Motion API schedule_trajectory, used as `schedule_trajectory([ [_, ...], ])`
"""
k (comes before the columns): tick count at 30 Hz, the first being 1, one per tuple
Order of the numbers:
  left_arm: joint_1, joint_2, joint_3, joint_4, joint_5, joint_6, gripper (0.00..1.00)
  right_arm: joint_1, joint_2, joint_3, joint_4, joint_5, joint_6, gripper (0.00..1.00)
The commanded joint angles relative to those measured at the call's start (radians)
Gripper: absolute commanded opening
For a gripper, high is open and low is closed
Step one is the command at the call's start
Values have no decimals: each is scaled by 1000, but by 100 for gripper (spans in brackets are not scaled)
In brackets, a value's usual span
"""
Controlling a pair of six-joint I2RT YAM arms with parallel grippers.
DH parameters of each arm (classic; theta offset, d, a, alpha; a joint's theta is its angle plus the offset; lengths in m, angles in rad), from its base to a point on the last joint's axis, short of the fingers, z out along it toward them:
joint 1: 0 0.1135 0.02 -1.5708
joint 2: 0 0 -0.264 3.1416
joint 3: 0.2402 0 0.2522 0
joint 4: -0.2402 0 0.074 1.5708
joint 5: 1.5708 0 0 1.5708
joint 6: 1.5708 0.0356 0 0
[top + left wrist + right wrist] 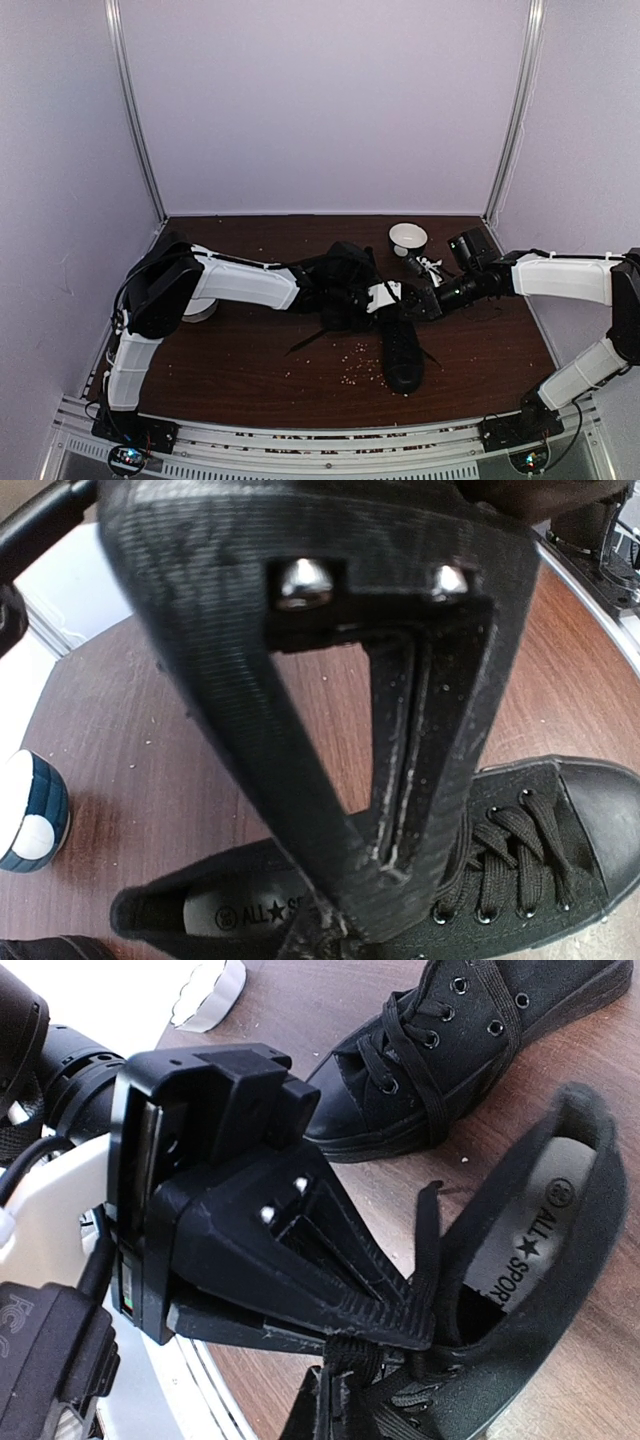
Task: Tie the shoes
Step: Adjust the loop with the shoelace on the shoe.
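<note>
One black shoe (403, 355) lies mid-table with its toe toward the near edge; the left wrist view shows its laced front (520, 880) and the right wrist view its open collar (520, 1290). The second shoe (345, 265) lies to its left, partly under the left arm, and its laced side (470, 1030) shows in the right wrist view. Both grippers meet over the near shoe's opening. My left gripper (385, 875) (392, 303) is shut at the top eyelets. My right gripper (415, 1335) (408, 306) is shut on a bunched lace (400, 1348) that runs down to the left tips. A loose lace end (430, 1220) sticks up.
A blue and white bowl (408, 238) stands at the back, with a crumpled white piece (430, 268) near it. A white bowl (30, 810) sits at the left beside the left arm. Pale crumbs (350, 350) are scattered over the brown table (250, 350).
</note>
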Motion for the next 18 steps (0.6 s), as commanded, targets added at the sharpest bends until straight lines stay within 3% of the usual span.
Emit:
schedule_trajectory([
  [1,12,8,4,91,-14,-35,0,11,-7,30,-19,-40,-23,0],
  [3,11,11,4,93,-23,-39,0,11,-7,33,-22,-47,-26,0],
  [8,11,12,-3,108,-49,-43,0,-5,-41,33,1,-72,10,17],
  [13,10,12,-8,115,-57,-42,0,-60,-64,15,42,-38,70,20],
  [18,10,11,-12,119,-57,-42,0,-70,-4,5,65,3,91,15],
])
